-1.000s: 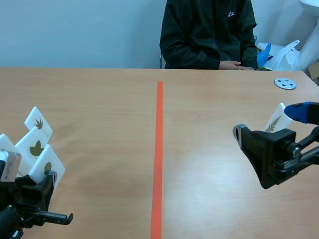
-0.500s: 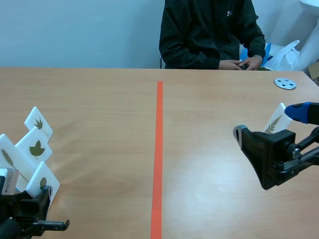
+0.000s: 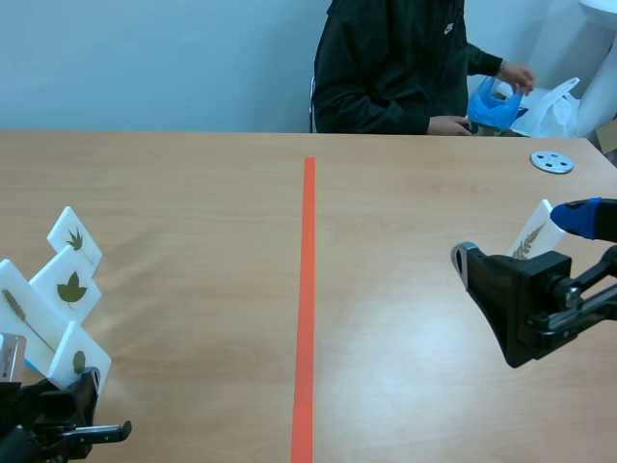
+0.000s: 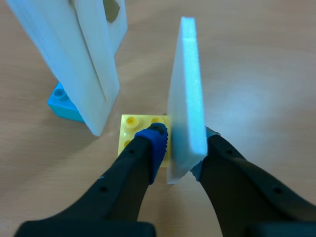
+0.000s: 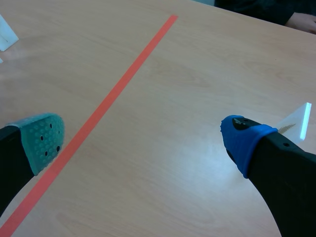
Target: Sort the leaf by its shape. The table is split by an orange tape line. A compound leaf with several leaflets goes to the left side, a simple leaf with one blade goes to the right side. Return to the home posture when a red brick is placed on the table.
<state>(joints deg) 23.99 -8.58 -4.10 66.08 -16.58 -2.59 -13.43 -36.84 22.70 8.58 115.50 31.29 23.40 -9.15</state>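
My left gripper (image 4: 180,143) is shut on a white leaf card (image 4: 186,98), seen edge-on, with a yellow brick base (image 4: 140,129) at its foot. In the scene view that card (image 3: 79,357) shows a small dark leaf and sits at the near left with the left gripper (image 3: 82,383). Three more leaf cards (image 3: 69,286) stand just beyond it. One of them (image 4: 74,54) rests on a blue base (image 4: 61,101). My right gripper (image 3: 523,249) hangs open over the right side. A card with a feathery leaf (image 3: 532,238) stands right behind it, beside the blue pad (image 5: 244,138).
The orange tape line (image 3: 307,289) runs down the table's middle. A grey round disc (image 3: 551,161) lies at the far right. A person sits across the table with a hand in a blue bag (image 3: 490,104).
My left gripper has drawn the held card toward the near edge, away from the other cards. The person has reached into the blue bag. The right arm has stayed put.
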